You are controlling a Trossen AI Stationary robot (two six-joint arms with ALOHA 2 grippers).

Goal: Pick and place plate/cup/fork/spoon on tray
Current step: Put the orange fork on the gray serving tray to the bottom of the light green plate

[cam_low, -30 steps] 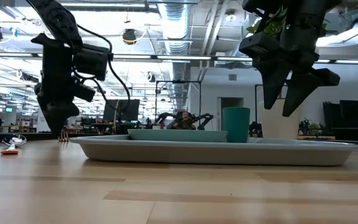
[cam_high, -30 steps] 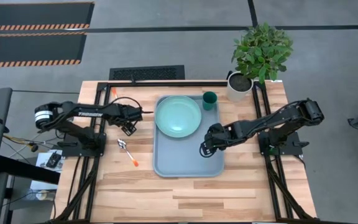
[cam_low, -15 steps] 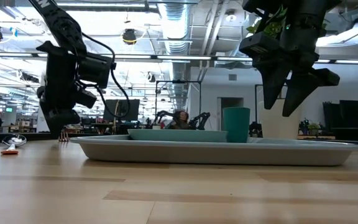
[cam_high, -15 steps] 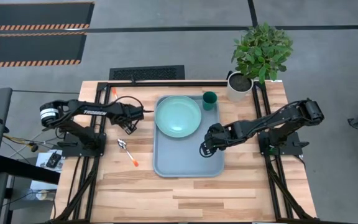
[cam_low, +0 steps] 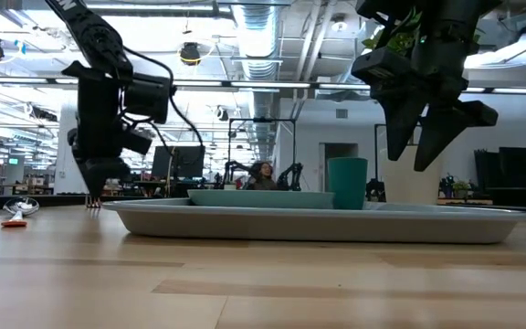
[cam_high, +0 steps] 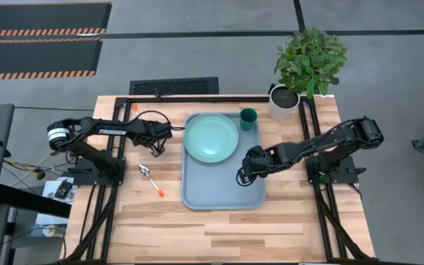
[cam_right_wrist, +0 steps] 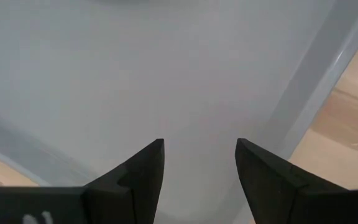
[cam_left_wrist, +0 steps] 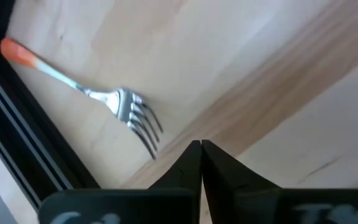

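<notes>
Left end effector (cam_left_wrist: 201,148) has snapped shut — fork (cam_left_wrist: 104,102) untouched.

Bright, even indoor light from overhead ceiling fixtures.
In the low view the ceiling lamps (cam_low: 190,53) glare white and the arms read as dark silhouettes; the pale wooden surface (cam_low: 263,283) nearest the lens is soft. Shadows seen from above are faint, and the small metal fork with orange handle (cam_left_wrist: 98,99) looks slightly blurred.

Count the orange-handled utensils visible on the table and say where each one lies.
2. The spoon lies on bare wood left of the tray. The fork lies near the table's far-left frame, by the left gripper.
</notes>
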